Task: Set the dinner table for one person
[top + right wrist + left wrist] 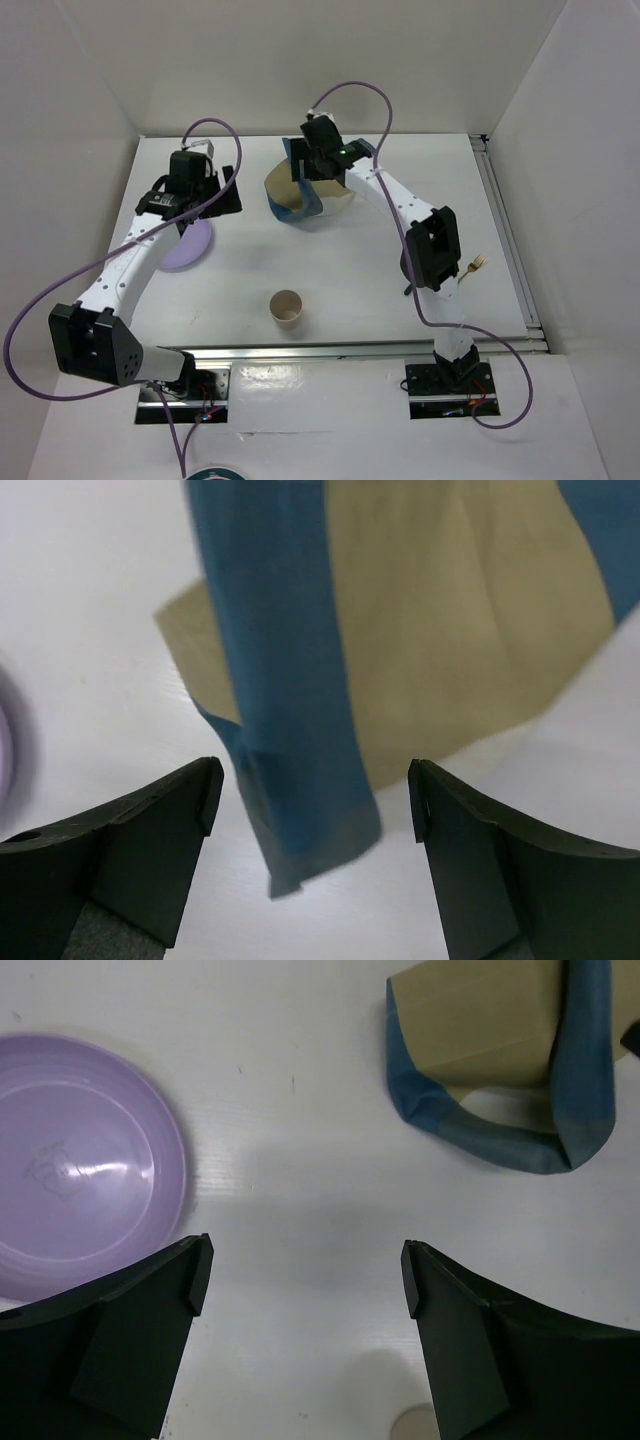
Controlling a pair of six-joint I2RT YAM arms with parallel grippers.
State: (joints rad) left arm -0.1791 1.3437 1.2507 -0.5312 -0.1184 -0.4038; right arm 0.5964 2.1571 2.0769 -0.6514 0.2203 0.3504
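Overhead view: you get bright, even light; white dinner table (340, 260) close to washed out, shadows faint and soft-edged.
Left wrist view: sharp for you. Soft grey shadow lies on table just ahead of left claw (305, 1260); pale glare spots on purple plate (80, 1160), ahead-left of claw.
Right wrist view: soft. Striped mat (430, 630) just ahead of right claw (313, 780) is out of focus, edges smeared; purple blur at far left.
Both claws read near-black, giving you little surface detail.

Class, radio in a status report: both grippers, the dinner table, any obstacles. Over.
Left gripper open, beside purple plate. Right gripper open above crumpled mat. Dinner table not yet set. Nothing between jaws.
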